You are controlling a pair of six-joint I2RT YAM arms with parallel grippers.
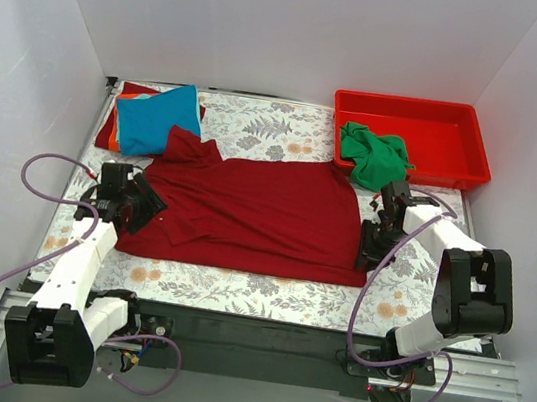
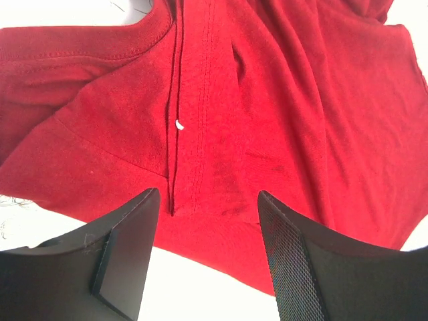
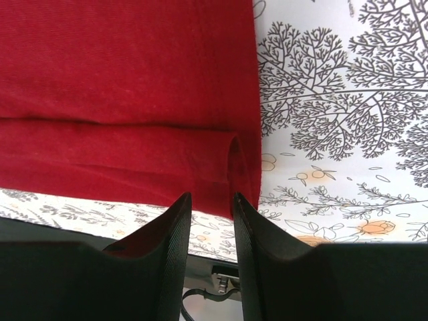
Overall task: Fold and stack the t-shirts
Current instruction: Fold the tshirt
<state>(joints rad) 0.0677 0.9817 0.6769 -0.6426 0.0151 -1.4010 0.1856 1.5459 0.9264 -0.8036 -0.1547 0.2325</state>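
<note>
- black fingers (image 2: 120, 254) of the left tool (image 2: 207, 195) stand wide apart with nothing between them; they hang over the near edge of the dark red t-shirt (image 2: 267, 100), where a stitched seam runs up the middle of the gap.
- right tool (image 3: 209, 198) shows only a narrow gap between its fingers (image 3: 160, 254). the shirt's folded hem corner sits right at the fingertips, and i cannot tell whether the cloth is pinched.
- seen from above, the dark red t-shirt lies spread flat across the middle of the floral tabletop (image 1: 235, 292), with the left tool at its left end and the right tool at its near right corner.
- bright blue t-shirt (image 1: 154, 121) lies folded at the far left on orange and red cloth, touching the dark red one.
- green t-shirt (image 1: 372, 154) sits crumpled in the red tray (image 1: 414, 107) at the far right, spilling over its near rim.
</note>
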